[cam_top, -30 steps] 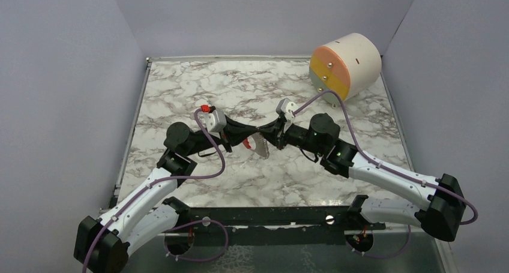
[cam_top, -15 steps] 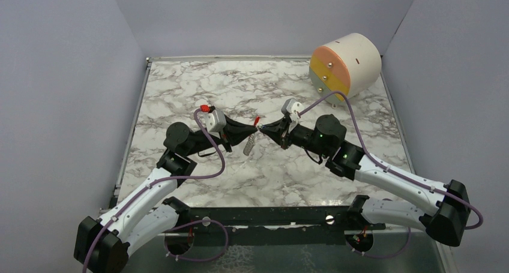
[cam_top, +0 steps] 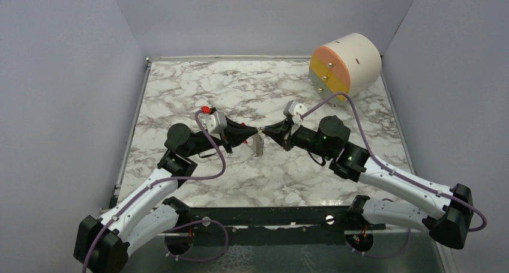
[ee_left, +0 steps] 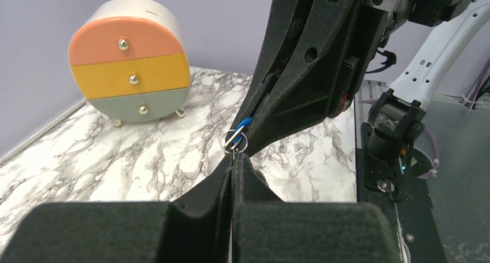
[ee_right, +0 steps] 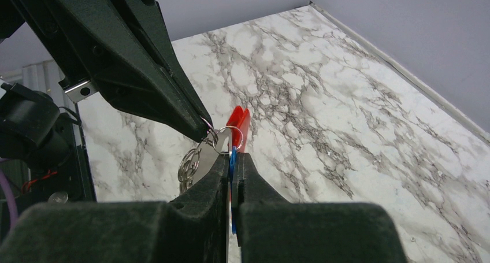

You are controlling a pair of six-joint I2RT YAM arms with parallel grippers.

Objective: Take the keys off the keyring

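My left gripper (cam_top: 254, 132) and right gripper (cam_top: 265, 131) meet tip to tip above the middle of the table. In the left wrist view my left gripper (ee_left: 234, 159) is shut on a thin link of the keyring, with a small silver ring (ee_left: 233, 140) just beyond its tips. In the right wrist view my right gripper (ee_right: 232, 156) is shut on the blue-headed key (ee_right: 232, 159), which threads that ring. The keyring's red piece (ee_right: 239, 126) stands behind the tips. Its grey metal part (ee_right: 188, 163) hangs below, and it also shows in the top view (cam_top: 258, 146).
A round white drawer cabinet (cam_top: 346, 65) with orange, yellow and grey-green fronts stands at the back right; it also shows in the left wrist view (ee_left: 130, 69). The marble table (cam_top: 198, 87) has raised edges and grey walls around it.
The grippers were tip to tip a second ago and still are. The right arm has drawn back a little to the right. The keyring's hanging part has swung right, under the tips.
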